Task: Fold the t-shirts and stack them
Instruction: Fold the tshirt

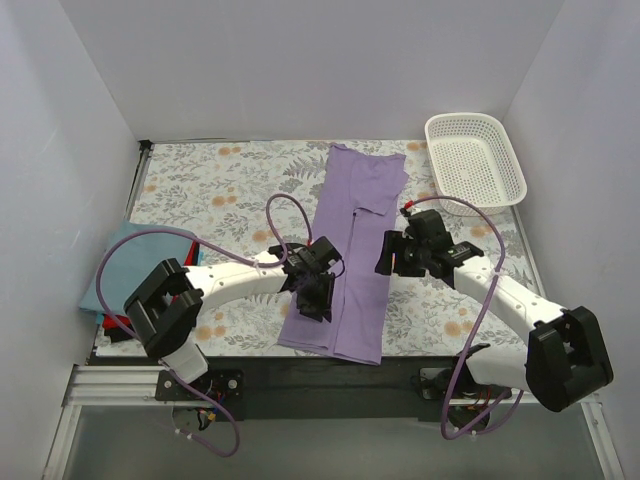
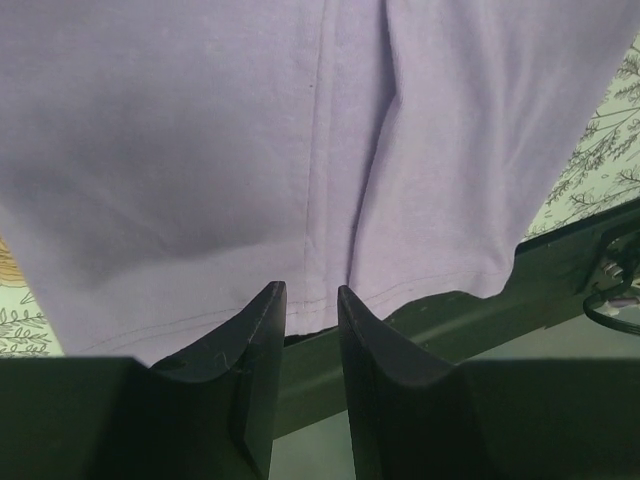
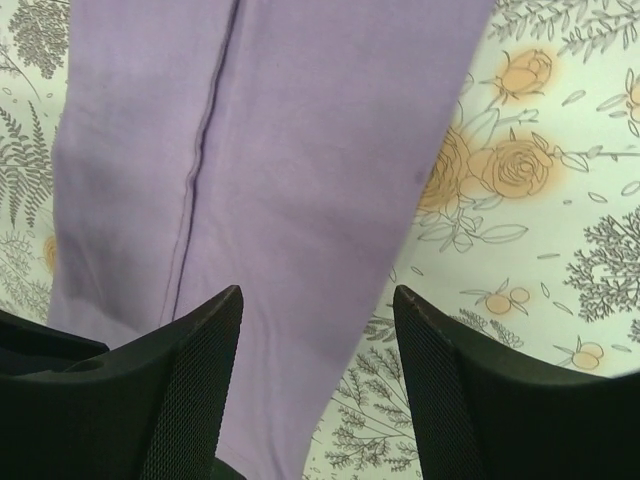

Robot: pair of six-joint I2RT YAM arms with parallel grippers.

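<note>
Down the middle of the floral-patterned table cover [image 1: 220, 190] lies the lilac-purple short-sleeved cloth t-shirt [image 1: 355, 265], folded lengthwise into a long narrow strip; its collar end points to the far side and its hem reaches the table's black near edge; a long crease runs along its length in both wrist views.

Over the shirt's left half, toward the hem, hangs the left gripper [image 1: 318, 305]; its wrist view shows the black fingers [image 2: 258, 340] only narrowly apart, tips just short of the stitched hem, the dark table edge visible through the gap; no cloth can be seen pinched between them, so it reads as released.

At the shirt's right edge, about halfway along, sits the right gripper [image 1: 385, 255]; its jaws stand wide, unclenched, one finger [image 3: 190, 370] above the lilac cloth and the other above the printed flowers beside it; nothing is held.

Well to the shirt's left, at the table's edge, rests a folded dusty blue-grey shirt [image 1: 108, 265], with a sliver of red cloth [image 1: 115, 325] showing under it.

Beyond the shirt's far right corner stands a white plastic mesh basket [image 1: 468, 118], apart from the cloth.
</note>
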